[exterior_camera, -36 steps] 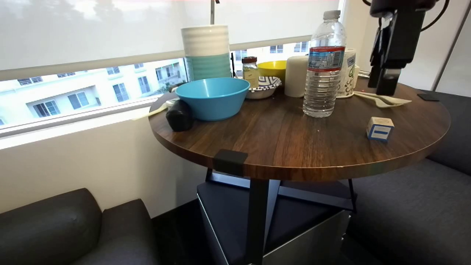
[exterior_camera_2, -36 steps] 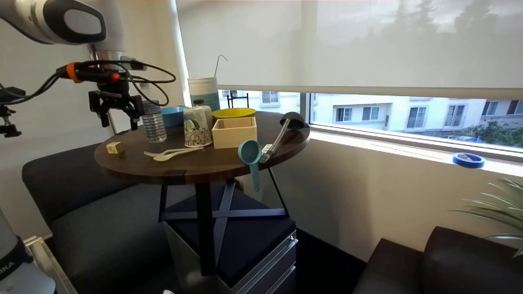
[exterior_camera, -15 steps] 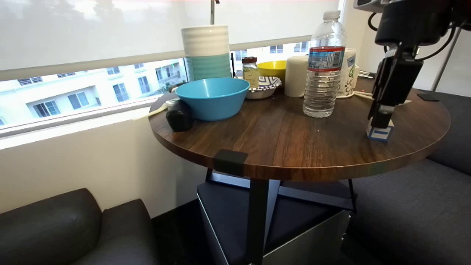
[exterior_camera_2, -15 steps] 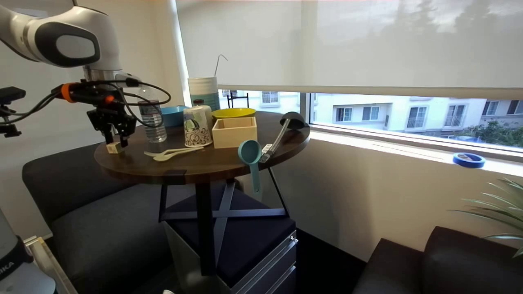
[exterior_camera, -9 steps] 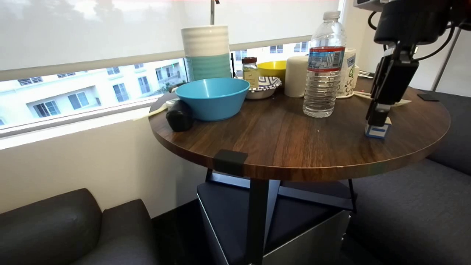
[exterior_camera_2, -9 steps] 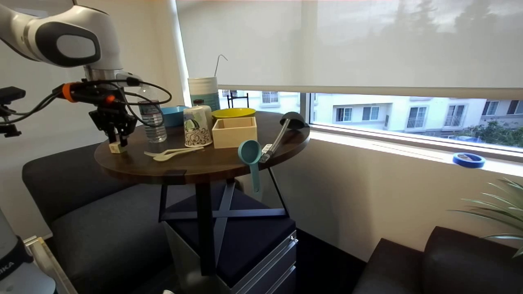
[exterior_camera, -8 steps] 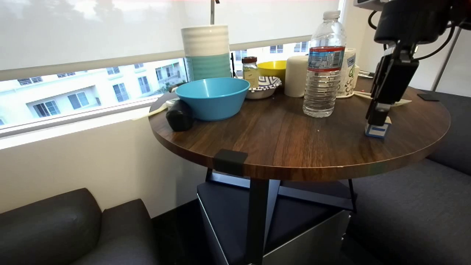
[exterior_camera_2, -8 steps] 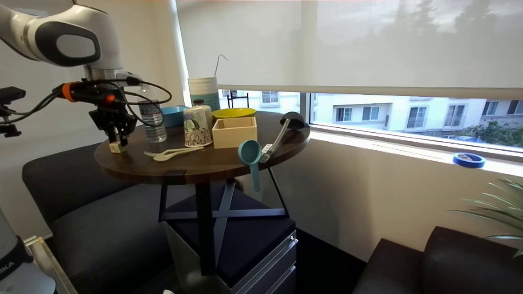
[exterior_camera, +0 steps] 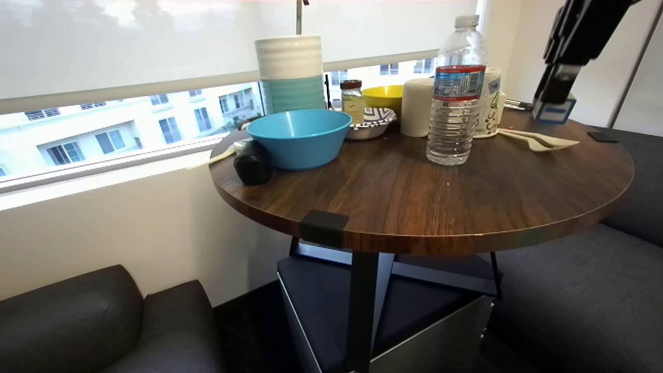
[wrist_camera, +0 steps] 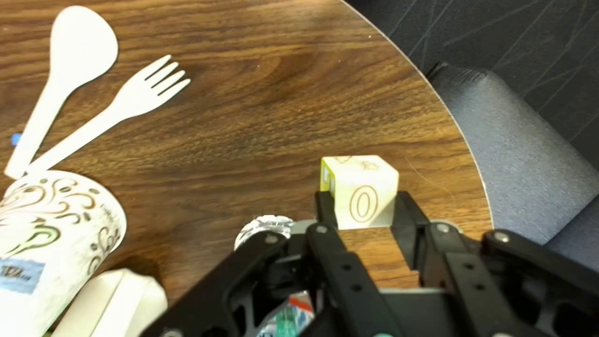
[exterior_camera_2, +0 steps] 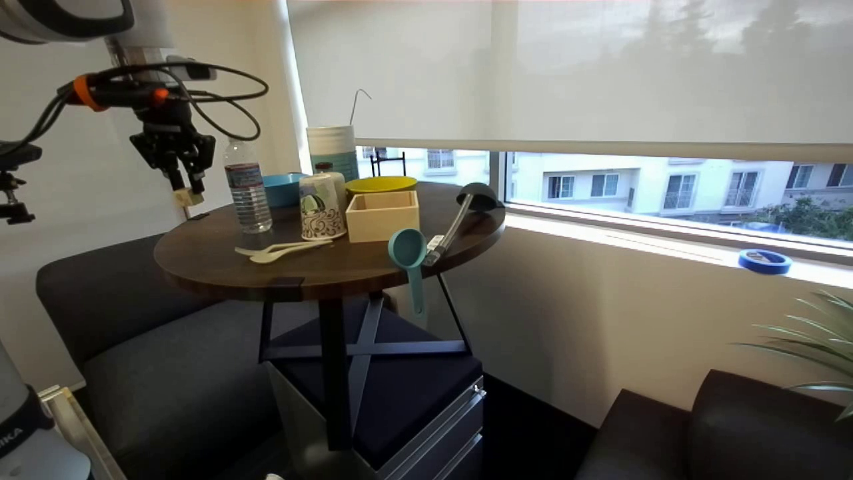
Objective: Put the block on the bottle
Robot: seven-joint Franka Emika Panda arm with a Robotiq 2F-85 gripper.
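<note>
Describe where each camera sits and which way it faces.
Exterior view: set back from the table, facing wooden box and window; arm and gripper show.
Exterior view: set back, facing blue bowl and window; gripper shows.
Wrist view: on the arm, looking down at table; fingers hold the block.
Both exterior views share bottle and window.

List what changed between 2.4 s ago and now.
The gripper, open and empty before, has closed on the block and raised it off the table, upward in both exterior views. Unchanged: the bottle, upright on the table, plus the blue bowl, patterned cup and pale box.
</note>
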